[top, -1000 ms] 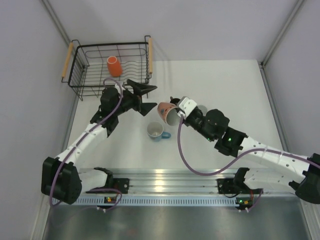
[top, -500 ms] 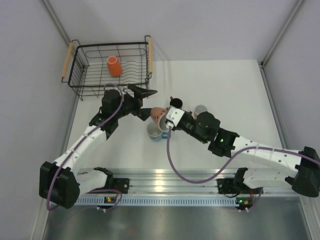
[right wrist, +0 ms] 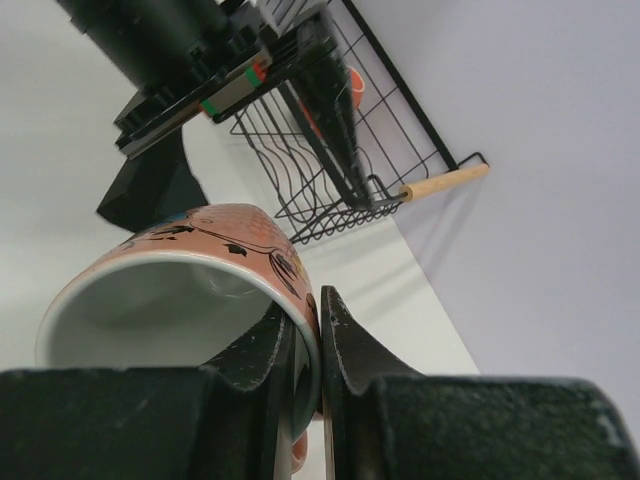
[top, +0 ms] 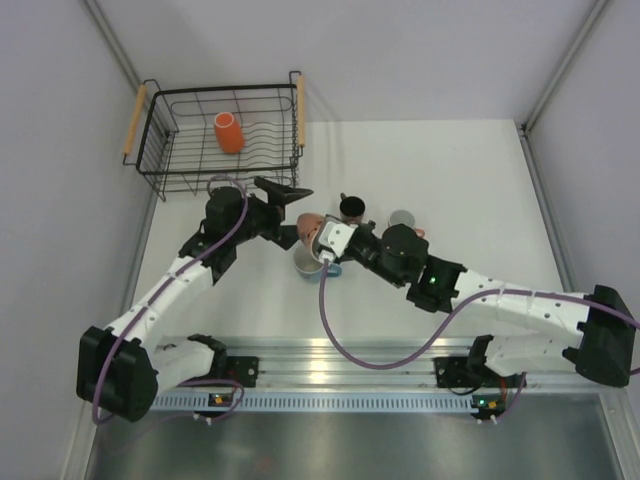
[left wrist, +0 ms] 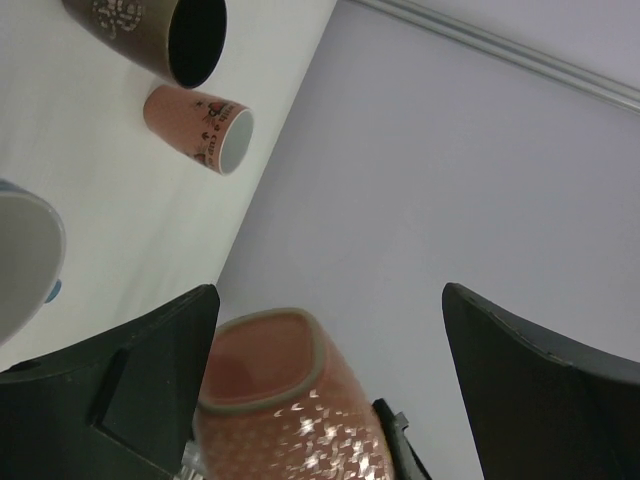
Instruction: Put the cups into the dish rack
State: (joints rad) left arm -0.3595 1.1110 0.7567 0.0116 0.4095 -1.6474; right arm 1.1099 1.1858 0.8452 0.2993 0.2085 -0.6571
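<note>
My right gripper (right wrist: 318, 310) is shut on the rim of a salmon-pink cup (right wrist: 200, 260), one finger inside and one outside, holding it above the table. Its base end (top: 308, 224) lies between the wide-open jaws of my left gripper (top: 296, 213), closer to one finger; in the left wrist view the pink cup (left wrist: 290, 400) fills the gap by the left finger. The black wire dish rack (top: 299, 108) stands at the back left with an orange cup (top: 228, 132) inside. A light blue cup (top: 310, 262), a dark cup (top: 352, 208) and another pink cup (top: 405, 220) rest on the table.
Grey walls close in the table on the left, right and back. A metal rail (top: 330, 360) with both arm bases runs along the near edge. The blue cup sits directly under the held cup, and the dark cup stands just behind my right wrist.
My right arm has carried the pink cup leftward, from beside the dark cup to between my left gripper's open jaws. The left arm has shifted only slightly.
</note>
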